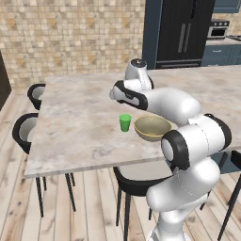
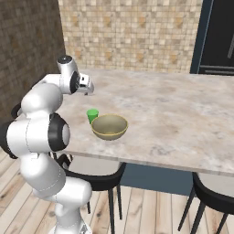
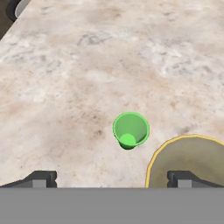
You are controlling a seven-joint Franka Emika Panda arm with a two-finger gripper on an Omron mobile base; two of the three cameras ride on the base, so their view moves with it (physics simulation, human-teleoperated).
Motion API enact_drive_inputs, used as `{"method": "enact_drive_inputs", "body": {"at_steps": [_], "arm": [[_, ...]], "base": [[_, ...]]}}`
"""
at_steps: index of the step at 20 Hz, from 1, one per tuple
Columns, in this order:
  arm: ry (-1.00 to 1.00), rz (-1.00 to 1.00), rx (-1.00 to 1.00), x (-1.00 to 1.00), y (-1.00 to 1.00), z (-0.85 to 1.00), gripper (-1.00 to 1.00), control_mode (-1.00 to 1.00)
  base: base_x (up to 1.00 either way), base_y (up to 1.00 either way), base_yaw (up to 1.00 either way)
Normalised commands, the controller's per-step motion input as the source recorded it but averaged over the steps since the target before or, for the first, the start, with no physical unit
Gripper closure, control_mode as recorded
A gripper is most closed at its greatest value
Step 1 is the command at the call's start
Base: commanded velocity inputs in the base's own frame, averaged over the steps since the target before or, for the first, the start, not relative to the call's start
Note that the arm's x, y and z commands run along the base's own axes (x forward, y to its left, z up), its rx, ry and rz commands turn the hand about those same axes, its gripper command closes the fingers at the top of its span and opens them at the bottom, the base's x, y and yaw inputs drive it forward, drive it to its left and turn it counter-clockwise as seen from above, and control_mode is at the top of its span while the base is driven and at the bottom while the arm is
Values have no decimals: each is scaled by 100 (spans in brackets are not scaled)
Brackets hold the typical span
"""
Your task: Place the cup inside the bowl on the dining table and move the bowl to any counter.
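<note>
The small green cup (image 1: 125,122) (image 2: 93,115) (image 3: 131,129) stands upright on the marbled dining table (image 1: 75,122) (image 2: 173,109). Just to its right sits the wide olive-tan bowl (image 1: 152,128) (image 2: 109,126) (image 3: 192,159), near the table's front edge and with nothing in it. My gripper (image 1: 114,95) (image 2: 89,90) (image 3: 111,180) hangs above the table, higher than the cup and a little in front of it. Its fingers (image 3: 41,179) stand wide apart and hold nothing. In the hand view the cup lies just ahead of the gap between them.
Black chairs stand at the table's left side (image 1: 23,129) and under its front edge (image 1: 136,183) (image 2: 215,196). A dark fridge (image 1: 183,30) and blue cabinets with an oven (image 1: 219,52) are at the back right. A tiled wall (image 2: 132,32) runs behind.
</note>
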Motion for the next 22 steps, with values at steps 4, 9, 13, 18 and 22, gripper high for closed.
{"method": "enact_drive_inputs", "body": {"at_steps": [4,9,13,18,22], "arm": [[0,0,0,0,0,-5,-100,-100],[1,0,0,1,0,-10,-100,-100],[2,0,0,0,1,-17,-100,-100],[1,0,0,0,0,-21,-100,-100],[0,0,0,0,0,-22,-100,-100]], "base": [[0,0,0],[0,0,0],[0,0,0],[0,0,0],[0,0,0]]}}
